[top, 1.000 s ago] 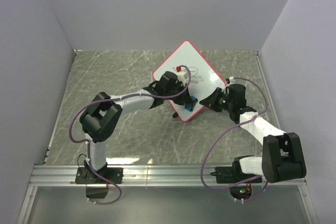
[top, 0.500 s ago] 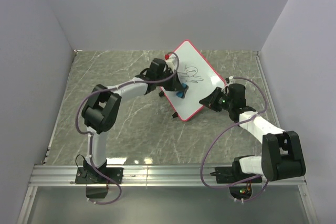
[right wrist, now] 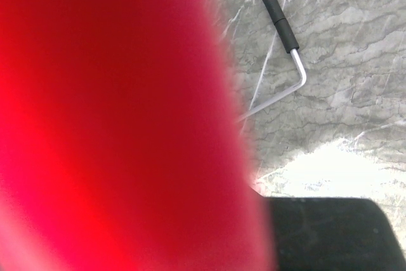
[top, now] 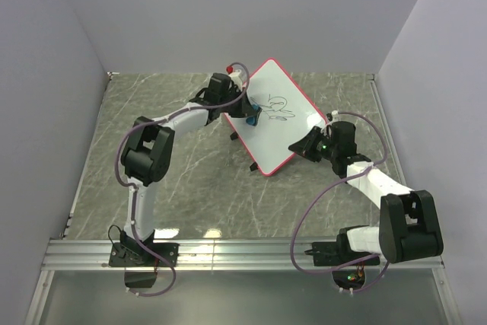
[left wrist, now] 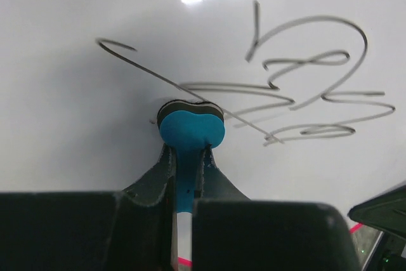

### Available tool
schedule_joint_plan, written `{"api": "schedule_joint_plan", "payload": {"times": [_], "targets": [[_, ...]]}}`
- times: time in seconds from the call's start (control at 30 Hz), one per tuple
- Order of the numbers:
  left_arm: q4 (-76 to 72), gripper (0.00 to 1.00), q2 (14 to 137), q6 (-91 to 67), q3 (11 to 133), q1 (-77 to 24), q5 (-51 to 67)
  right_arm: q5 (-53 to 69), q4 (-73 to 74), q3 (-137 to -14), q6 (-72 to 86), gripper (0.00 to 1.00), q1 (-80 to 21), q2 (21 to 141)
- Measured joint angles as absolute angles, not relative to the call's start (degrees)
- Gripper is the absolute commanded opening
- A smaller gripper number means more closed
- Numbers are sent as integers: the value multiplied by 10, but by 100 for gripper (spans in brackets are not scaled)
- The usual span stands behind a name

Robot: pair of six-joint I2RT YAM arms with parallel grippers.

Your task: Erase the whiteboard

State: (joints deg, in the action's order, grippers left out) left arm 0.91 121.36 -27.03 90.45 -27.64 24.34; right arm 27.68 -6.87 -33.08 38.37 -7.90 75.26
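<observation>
The whiteboard, white with a pink-red frame, stands cornerwise at the table's middle back. Black marker scribbles cross its upper part, and they are large in the left wrist view. My left gripper is shut on a small blue eraser, whose pad presses on the board at the scribbles' left end. My right gripper is shut on the board's lower right edge. In the right wrist view the frame is a red blur beside one dark finger.
A thin wire leg with a black foot lies on the grey marble table under the board. Pale walls close in the left, back and right. An aluminium rail runs along the near edge by the arm bases.
My left gripper has carried the eraser from the board's lower part up and to the left, uncovering the scribbles. The right gripper has kept its hold on the board's edge.
</observation>
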Motion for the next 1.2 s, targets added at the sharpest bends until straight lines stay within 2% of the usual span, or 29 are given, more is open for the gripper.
{"api": "schedule_joint_plan", "payload": {"times": [0.4,0.67,0.93,1.2], "targets": [[25,0,1157,-255,870,-415,218,281,-74,-331,385,0,-77,761],[90,0,1231,-247,997,-333,254,283,-77,-339,383,0,-77,771],[142,0,1332,-244,1139,-227,198,287,-72,-345,379,0,-77,771],[131,0,1330,-228,1117,-213,170,290,-65,-354,373,0,-79,776]]}}
